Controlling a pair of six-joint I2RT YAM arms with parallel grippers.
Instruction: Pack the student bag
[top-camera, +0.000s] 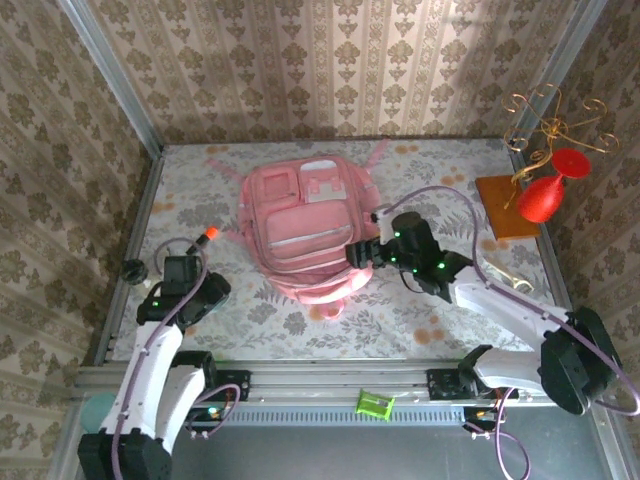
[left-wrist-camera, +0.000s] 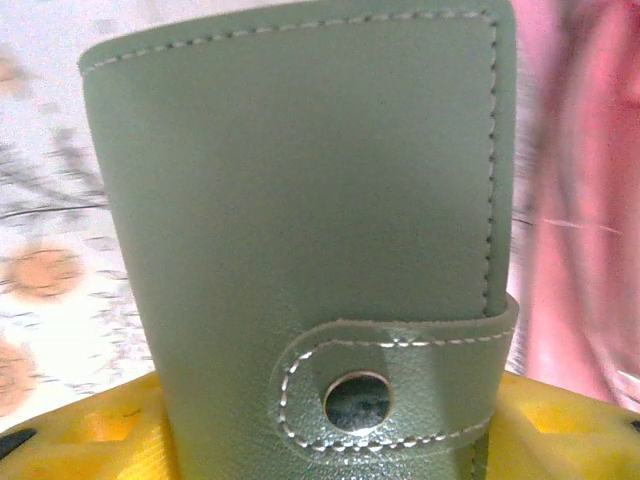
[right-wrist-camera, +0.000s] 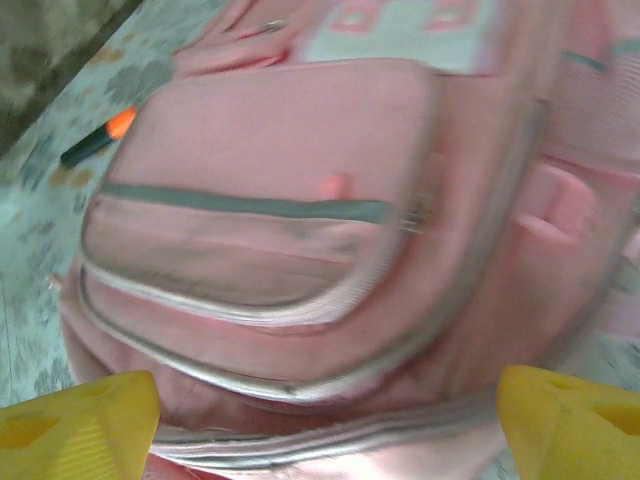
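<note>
The student bag (top-camera: 300, 235) lies flat in the middle of the table (top-camera: 440, 175), front pockets up. The right gripper (right-wrist-camera: 320, 430) hovers at the bag's near right edge, its yellow fingers (right-wrist-camera: 75, 425) spread wide with nothing between them. The left gripper (left-wrist-camera: 320, 445), left of the bag, is clamped on an upright green snap wallet (left-wrist-camera: 300, 200). An orange-capped marker (top-camera: 206, 236) lies beside the bag.

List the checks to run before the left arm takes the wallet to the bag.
1. Grip: left tool clamps the green wallet - ok.
2. Wallet's snap strap fastened - ok.
3. Helper: right tool open over the student bag - ok.
4. Bag pocket unzipped - cannot tell, blurred.
5. Route free - ok: orange-tipped marker lies flat, off the path to the bag.
</note>
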